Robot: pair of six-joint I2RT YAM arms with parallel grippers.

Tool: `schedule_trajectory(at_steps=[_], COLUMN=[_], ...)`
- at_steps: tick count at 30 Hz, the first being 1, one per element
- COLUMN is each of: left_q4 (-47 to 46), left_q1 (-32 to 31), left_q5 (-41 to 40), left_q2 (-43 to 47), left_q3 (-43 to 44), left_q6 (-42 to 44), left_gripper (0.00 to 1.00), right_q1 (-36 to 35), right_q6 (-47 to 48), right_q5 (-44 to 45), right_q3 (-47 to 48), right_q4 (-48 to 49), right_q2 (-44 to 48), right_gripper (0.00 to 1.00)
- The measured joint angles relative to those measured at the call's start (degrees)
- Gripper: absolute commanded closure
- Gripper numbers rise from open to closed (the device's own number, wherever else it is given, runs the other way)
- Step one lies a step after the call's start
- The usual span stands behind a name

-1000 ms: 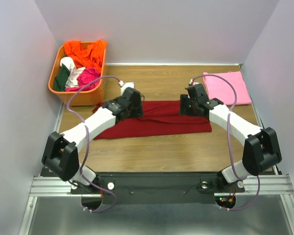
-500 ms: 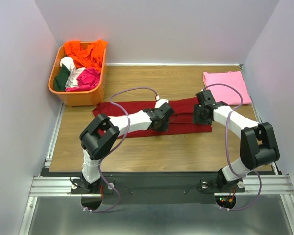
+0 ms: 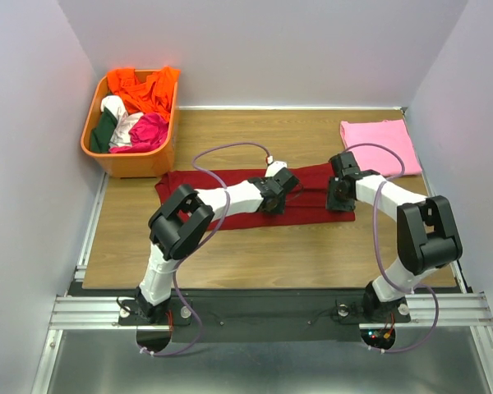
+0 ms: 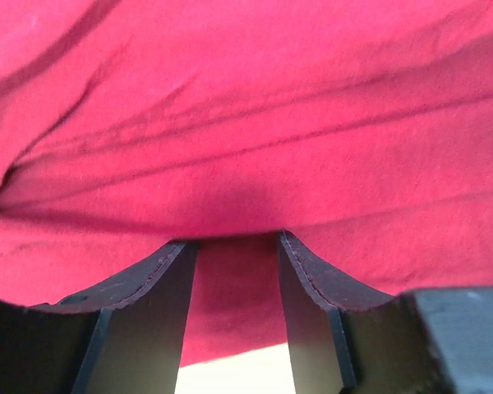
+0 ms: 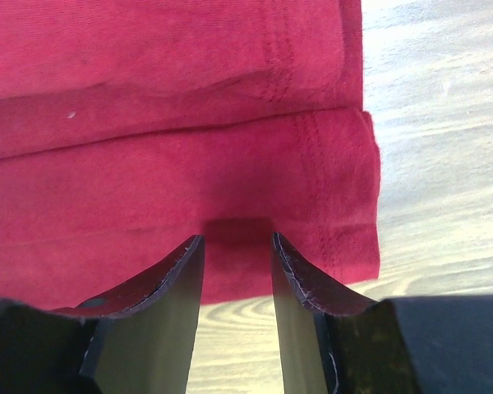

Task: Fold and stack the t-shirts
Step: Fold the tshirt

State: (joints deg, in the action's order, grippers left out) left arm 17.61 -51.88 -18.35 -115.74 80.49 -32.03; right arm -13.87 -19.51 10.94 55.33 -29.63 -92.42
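1. Right now the maroon t-shirt (image 3: 308, 205) lies as a long folded band across the middle of the bench (image 3: 271, 254). The pink t-shirt (image 3: 380, 144) sits folded flat at the far right corner, well apart from it.
2. The left gripper (image 4: 234, 240) is down on the band's near edge, about midway along. Its jaws stand partly apart with flat cloth between them, and nothing looks pinched.
3. The right gripper (image 5: 237, 238) is on the same near edge by the right-hand end, just inside the stitched hem. It too is unclenched, with cloth between the jaws but no grasp showing.
4. I judge the step in hand to be taking hold of this edge for the next fold.
5. To do it well, press the fingertips firmly onto the bench before clamping. The right wrist view shows stepped layers at the edge, and every layer should be caught.
6. Clamp both sides together, lift low, and keep the edge taut between them so the crease runs straight.
7. Creases run through the cloth ahead of the left gripper, and a loose pinch there would likely carry them into the fold.
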Motion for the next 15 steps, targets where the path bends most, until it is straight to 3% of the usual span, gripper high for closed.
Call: schedule_trajectory(at_steps=[15], left_q4=[-0.22], left_q1=[2.19], left_q5=[-0.59], left_q2=[-1.16], left_q3=[4.72], left_q6=[1.16], left_gripper=[0.46], right_q1=[2.95], right_q6=[-0.2], right_q5=[-0.04], right_q3=[5.81], right_q4=[1.77], right_q2=[-3.96], right_gripper=[0.57])
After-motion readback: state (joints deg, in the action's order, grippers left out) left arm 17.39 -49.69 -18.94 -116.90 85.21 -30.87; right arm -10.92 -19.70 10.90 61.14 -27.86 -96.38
